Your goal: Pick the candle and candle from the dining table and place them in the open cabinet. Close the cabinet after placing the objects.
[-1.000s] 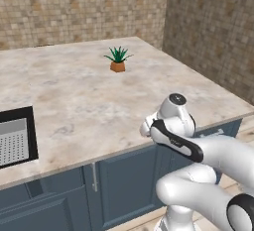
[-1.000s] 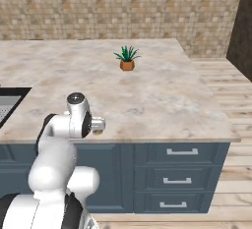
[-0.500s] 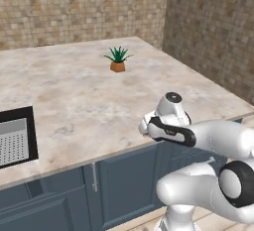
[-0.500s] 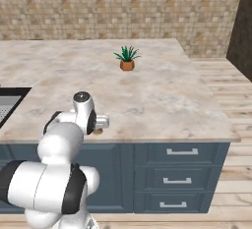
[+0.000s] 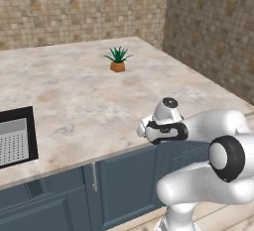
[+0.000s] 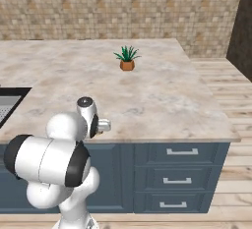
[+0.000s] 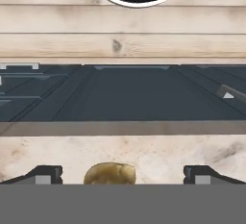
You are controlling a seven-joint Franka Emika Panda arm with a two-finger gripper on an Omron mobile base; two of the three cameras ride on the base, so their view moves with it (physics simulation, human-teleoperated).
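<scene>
In the hand view, a squat yellow-gold candle [image 7: 109, 173] stands on the beige marbled dining table [image 7: 158, 153], close to its front edge. It sits between the two dark fingertips [image 7: 45, 174] of my gripper [image 7: 123, 175]. The tips are far apart and touch nothing, so the gripper is open. In both base views the gripper [image 5: 148, 128] [image 6: 102, 125] hangs over the front edge of the dining table [image 5: 89, 96] [image 6: 157, 95], and the hand hides the candle there. The cabinet is out of view.
A spiky green plant in an orange pot [image 5: 118, 61] [image 6: 127, 59] stands far back on the top. A sink [image 5: 15, 136] is set into the left side. Blue-grey cupboard fronts [image 5: 119, 185] and drawers [image 6: 181, 174] lie below the edge, and a wooden floor [image 7: 120, 26] beneath.
The arm's rear links have swung round behind the hand. The hand has shifted only slightly along the table's front edge, and its jaws have stayed wide apart.
</scene>
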